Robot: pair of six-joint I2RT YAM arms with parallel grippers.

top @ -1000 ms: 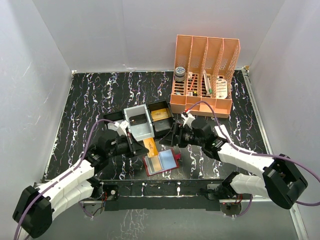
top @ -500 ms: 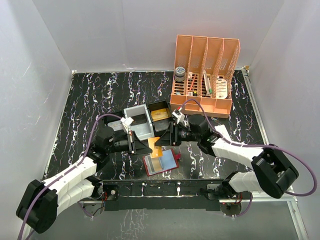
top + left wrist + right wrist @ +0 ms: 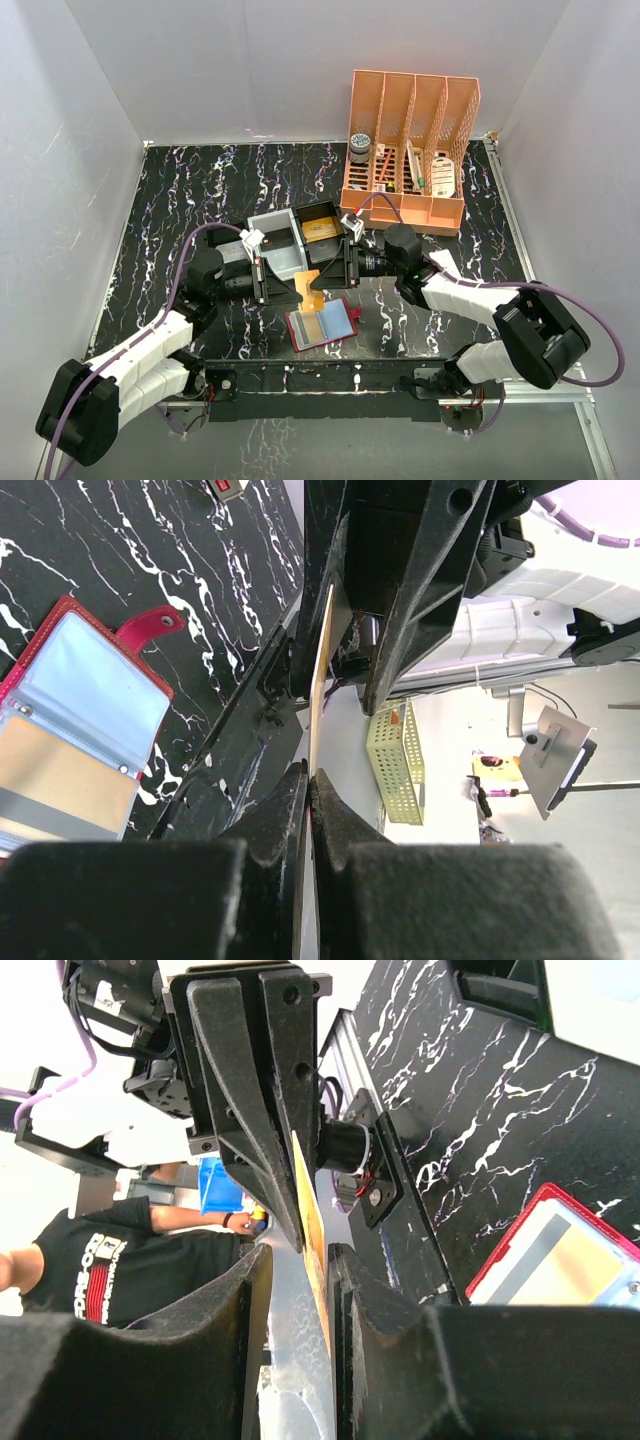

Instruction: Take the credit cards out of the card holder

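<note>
My left gripper (image 3: 307,777) was clamped on one end of a tan-orange credit card (image 3: 322,670), held on edge in the air. My right gripper (image 3: 298,1255) stood parted astride the other end. I judged the card light, stiff and slick, best pinched on its flat faces. The red card holder (image 3: 322,325) lay open on the table below.

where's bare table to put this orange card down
Widest bare patch: the back left of the table, between the left wall and the black tray. A smaller one sits right of the card holder, between the right arm and the near edge. Crowded: the centre, where both arms meet at the orange card.
</note>
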